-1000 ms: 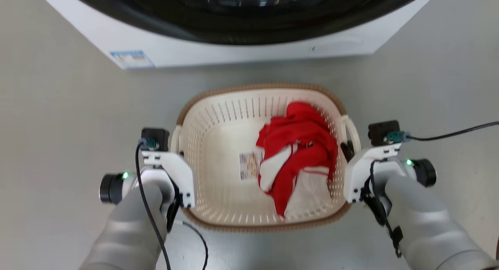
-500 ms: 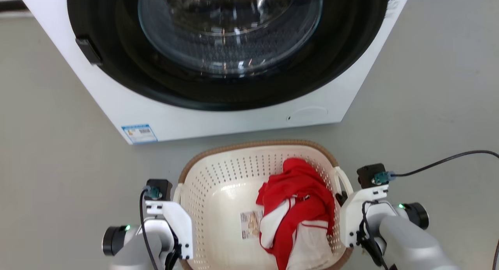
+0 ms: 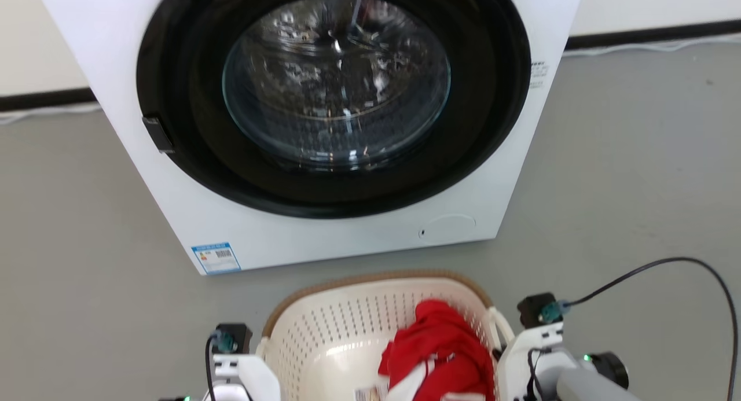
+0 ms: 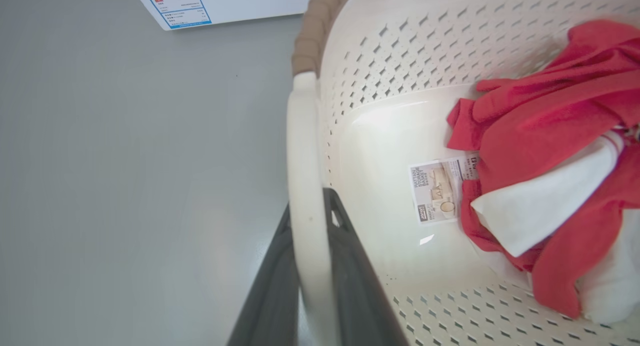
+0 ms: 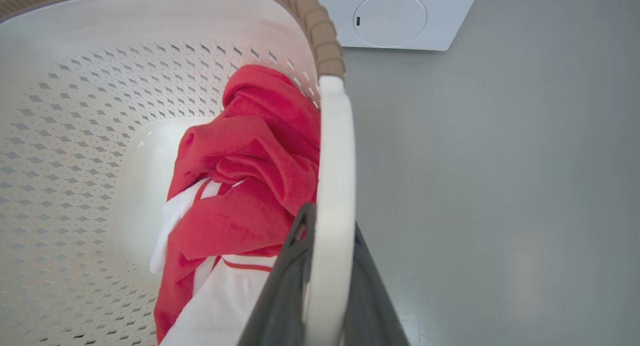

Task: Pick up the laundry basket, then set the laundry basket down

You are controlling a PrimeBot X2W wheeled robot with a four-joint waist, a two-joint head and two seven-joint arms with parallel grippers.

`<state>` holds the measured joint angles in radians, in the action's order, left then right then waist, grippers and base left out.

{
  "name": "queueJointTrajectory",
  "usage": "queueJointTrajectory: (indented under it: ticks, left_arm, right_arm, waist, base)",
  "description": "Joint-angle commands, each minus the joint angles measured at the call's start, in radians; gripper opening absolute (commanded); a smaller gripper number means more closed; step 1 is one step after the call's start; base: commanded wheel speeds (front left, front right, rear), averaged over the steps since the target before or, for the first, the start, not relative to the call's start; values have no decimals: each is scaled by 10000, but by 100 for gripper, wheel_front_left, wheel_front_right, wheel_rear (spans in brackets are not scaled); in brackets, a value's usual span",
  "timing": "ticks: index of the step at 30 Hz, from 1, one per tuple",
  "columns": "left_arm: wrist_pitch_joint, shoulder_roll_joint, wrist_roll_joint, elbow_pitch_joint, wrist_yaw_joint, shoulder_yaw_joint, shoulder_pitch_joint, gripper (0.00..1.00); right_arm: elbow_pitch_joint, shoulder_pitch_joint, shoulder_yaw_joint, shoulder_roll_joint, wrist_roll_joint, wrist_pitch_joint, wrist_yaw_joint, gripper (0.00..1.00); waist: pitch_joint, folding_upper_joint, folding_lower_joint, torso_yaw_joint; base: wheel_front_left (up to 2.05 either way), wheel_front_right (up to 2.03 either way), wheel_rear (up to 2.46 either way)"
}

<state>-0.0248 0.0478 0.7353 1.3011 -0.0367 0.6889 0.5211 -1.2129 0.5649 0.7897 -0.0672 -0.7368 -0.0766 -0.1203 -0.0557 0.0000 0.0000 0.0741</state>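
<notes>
Left claw [image 4: 309,206] clenched on left loop handle [image 4: 302,151] of laundry basket [image 3: 347,331]; right claw [image 5: 330,221] clenched on right loop handle [image 5: 336,151]. Basket is between both arms, near washing machine [image 3: 324,129], red clothes [image 3: 443,346] inside. It's off the floor [image 3: 608,187]. Advice: keep both claws level, move them together, lower flat, and release only once the bottom rests.

The laundry basket [image 3: 324,331] sits just before the washing machine [image 3: 324,239], clothes [image 3: 446,349] in its right half overlapping the label [image 4: 440,191] on its bottom, the left tool [image 4: 310,211] astride its left handle [image 4: 302,161], the right tool [image 5: 332,221] astride its right handle [image 5: 335,151].
</notes>
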Motion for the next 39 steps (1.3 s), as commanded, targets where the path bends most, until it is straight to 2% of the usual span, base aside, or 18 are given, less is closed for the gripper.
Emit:
queueJointTrajectory:
  ticks: [1,11,39]
  left_arm:
    - [-48,240,10,-105,-125,-90,-13,0]
    - [203,205,116,-104,-240,-6,-229,0]
    - [423,301,229,-104,-356,249,-157,0]
  right_arm:
    - [363,-231,359,168,-151,-150,-104,0]
    - [669,-372,899,169,-689,-525,-104,0]
    - [413,-100,1831,170,-1688,-343,-104,0]
  waist:
    - [357,0,0,-19]
    - [703,0,0,-119]
    - [685,0,0,-39]
  base:
    - [0,0,0]
    - [0,0,0]
    - [0,0,0]
